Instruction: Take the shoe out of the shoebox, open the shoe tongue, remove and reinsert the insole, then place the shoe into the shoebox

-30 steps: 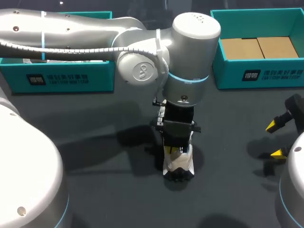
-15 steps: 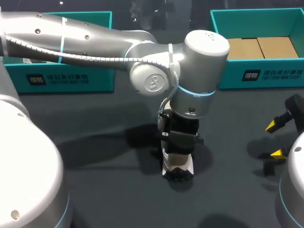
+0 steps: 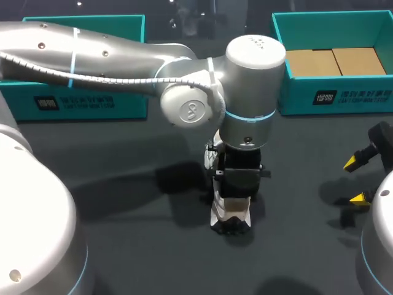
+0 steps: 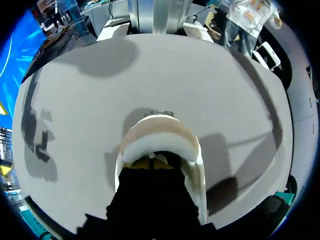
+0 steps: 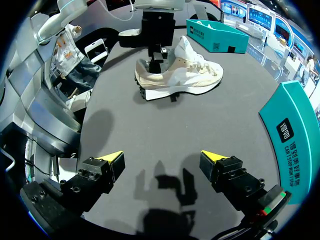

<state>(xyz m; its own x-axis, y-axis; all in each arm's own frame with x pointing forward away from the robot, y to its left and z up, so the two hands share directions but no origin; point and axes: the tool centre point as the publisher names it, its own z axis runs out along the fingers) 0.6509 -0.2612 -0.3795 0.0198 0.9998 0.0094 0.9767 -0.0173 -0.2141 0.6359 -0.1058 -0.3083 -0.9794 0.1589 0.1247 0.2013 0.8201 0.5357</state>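
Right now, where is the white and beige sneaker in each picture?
Head view: the white and beige sneaker stands mid-table, under the black left gripper.
Left wrist view: the sneaker is right ahead of that gripper, heel end nearest.
Right wrist view: the sneaker stands far ahead of the open right gripper.
Shared landmark: the left gripper over the sneaker's heel.

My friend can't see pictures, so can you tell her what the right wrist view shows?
A white and beige shoe stands on its sole on the dark table, ahead of the open right gripper. The left gripper is at the shoe's heel end, and a teal shoebox stands beyond the shoe.
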